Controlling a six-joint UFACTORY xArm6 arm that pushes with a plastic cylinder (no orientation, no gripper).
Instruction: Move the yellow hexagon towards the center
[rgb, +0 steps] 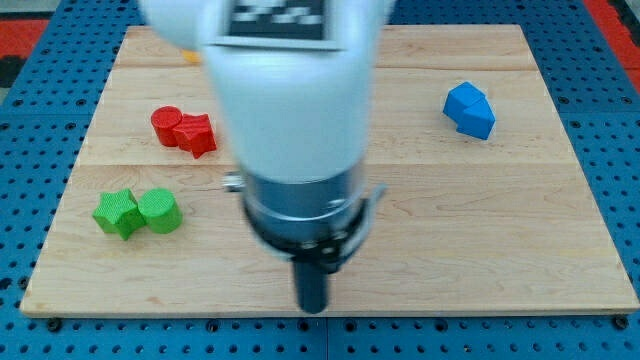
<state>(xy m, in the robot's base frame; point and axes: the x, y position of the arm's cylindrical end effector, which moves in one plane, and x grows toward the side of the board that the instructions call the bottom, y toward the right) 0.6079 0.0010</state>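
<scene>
Only a small yellow sliver (190, 58) shows near the view's top left, at the edge of my arm. Its shape cannot be made out, and the rest is hidden behind the arm. My tip (313, 309) is near the board's bottom edge, about the middle of its width. It is far from the yellow sliver and touches no block. The arm's white and grey body covers the middle of the wooden board (480, 230).
A red cylinder (167, 124) and a red star (199, 135) touch at the left. A green star (117, 214) and a green rounded block (160, 210) sit together lower left. Two joined blue blocks (469, 110) lie at the upper right.
</scene>
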